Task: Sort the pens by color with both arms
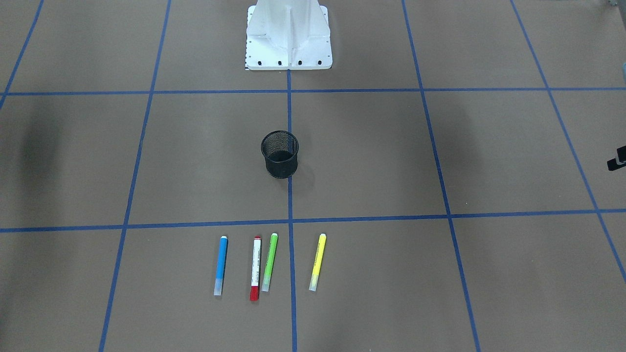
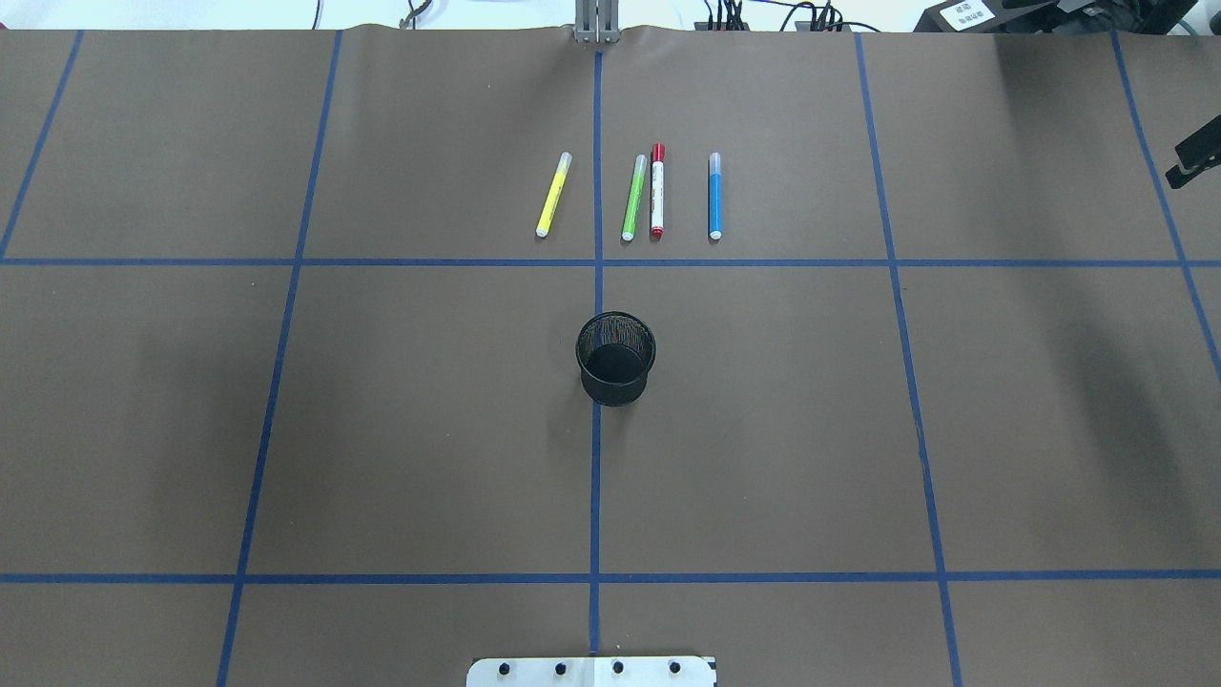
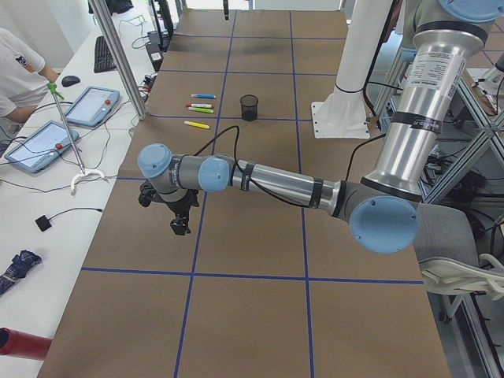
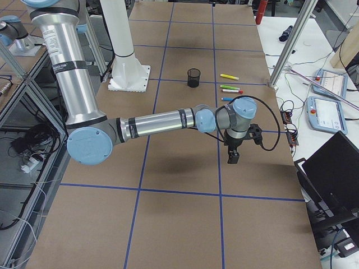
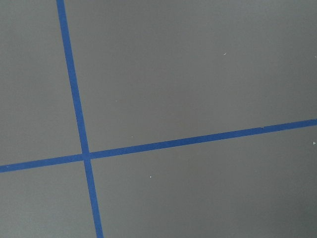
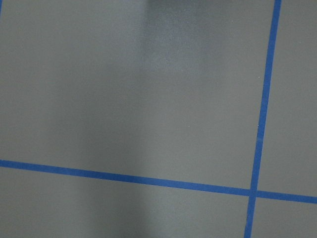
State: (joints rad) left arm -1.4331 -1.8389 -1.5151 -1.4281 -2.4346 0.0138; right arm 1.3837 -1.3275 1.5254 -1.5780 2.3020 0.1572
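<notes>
Four pens lie side by side on the brown table, on the far side from the robot. They are blue, white with red ends, light green and yellow. The left gripper hangs over the table's left end, far from the pens. Out over the right end, the right gripper points down, only a black sliver of it showing overhead. I cannot tell whether either is open or shut. Both wrist views show only brown surface and blue tape.
A black mesh cup stands mid-table between the pens and the white pedestal base. Blue tape lines grid the surface. Beyond the table edge are tablets, a seated person, metal posts and a laptop.
</notes>
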